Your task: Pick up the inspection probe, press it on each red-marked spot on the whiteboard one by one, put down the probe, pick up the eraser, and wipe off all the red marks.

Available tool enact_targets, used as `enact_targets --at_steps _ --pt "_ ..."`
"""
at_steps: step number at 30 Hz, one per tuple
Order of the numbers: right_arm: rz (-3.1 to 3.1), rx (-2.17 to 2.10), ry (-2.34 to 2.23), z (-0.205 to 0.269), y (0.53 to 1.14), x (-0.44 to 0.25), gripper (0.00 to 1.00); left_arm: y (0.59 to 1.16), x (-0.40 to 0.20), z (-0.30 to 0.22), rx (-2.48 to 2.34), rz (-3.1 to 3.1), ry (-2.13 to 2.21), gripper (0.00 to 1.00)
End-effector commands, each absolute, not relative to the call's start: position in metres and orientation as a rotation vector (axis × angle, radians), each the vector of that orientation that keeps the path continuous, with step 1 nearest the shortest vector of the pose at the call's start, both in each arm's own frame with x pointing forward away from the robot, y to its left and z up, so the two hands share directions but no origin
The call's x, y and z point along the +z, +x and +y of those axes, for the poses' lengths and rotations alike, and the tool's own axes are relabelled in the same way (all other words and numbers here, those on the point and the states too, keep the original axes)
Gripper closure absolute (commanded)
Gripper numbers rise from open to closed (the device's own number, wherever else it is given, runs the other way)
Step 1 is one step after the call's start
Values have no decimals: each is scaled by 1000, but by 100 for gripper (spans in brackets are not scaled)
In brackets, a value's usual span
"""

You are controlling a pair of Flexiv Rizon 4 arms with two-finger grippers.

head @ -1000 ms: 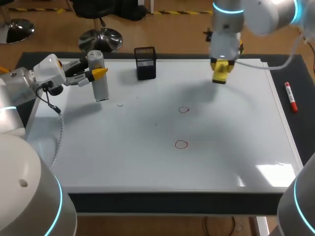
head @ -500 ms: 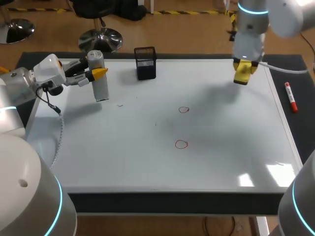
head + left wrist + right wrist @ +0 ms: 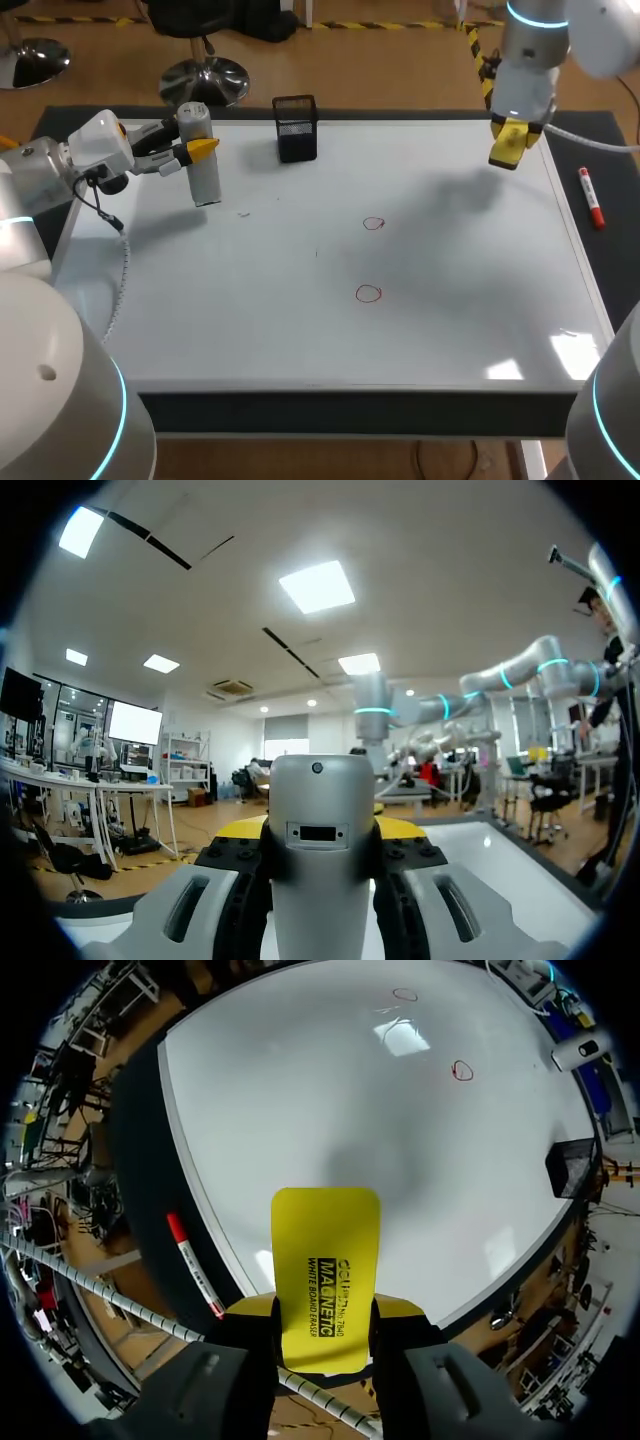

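Note:
The probe [image 3: 203,165], a grey upright cylinder, hangs over the whiteboard's [image 3: 300,330] far left with my left gripper [image 3: 195,150] shut on its upper part. In the left wrist view the probe [image 3: 322,810] fills the gap between the yellow-tipped fingers [image 3: 240,830]. My right gripper [image 3: 510,140] hangs over the board's far right corner, shut on the yellow eraser [image 3: 507,145]. The eraser [image 3: 325,1260] sticks out ahead of the gripper [image 3: 325,1325]. Two small red circles [image 3: 373,223] [image 3: 368,293] mark the board's middle, and both circles [image 3: 462,1070] [image 3: 405,994] show far ahead of the eraser.
A black holder [image 3: 295,128] stands at the board's far edge, left of centre. A red marker pen [image 3: 591,197] lies on the dark table to the right of the board, seen as the pen [image 3: 190,1255] beside the eraser.
My right arm has carried the eraser to the right, away from the red circles. The left arm and the probe have not moved.

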State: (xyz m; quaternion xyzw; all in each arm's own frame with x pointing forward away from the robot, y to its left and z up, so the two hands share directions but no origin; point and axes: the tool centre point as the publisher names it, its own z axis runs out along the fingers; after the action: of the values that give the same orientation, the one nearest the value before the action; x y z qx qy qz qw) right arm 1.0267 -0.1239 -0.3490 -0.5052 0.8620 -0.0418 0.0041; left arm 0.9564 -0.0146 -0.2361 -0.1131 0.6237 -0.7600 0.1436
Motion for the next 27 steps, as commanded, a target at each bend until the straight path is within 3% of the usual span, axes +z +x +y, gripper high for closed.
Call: enact_targets --at_steps 1,27 --pt "2693 -136 -1585 -126 1023 -348 100 956 -236 -15 -2191 1795 -325 100" --pt "2693 -136 -1585 -126 1023 -348 100 955 -234 -18 -2186 1807 -306 100"
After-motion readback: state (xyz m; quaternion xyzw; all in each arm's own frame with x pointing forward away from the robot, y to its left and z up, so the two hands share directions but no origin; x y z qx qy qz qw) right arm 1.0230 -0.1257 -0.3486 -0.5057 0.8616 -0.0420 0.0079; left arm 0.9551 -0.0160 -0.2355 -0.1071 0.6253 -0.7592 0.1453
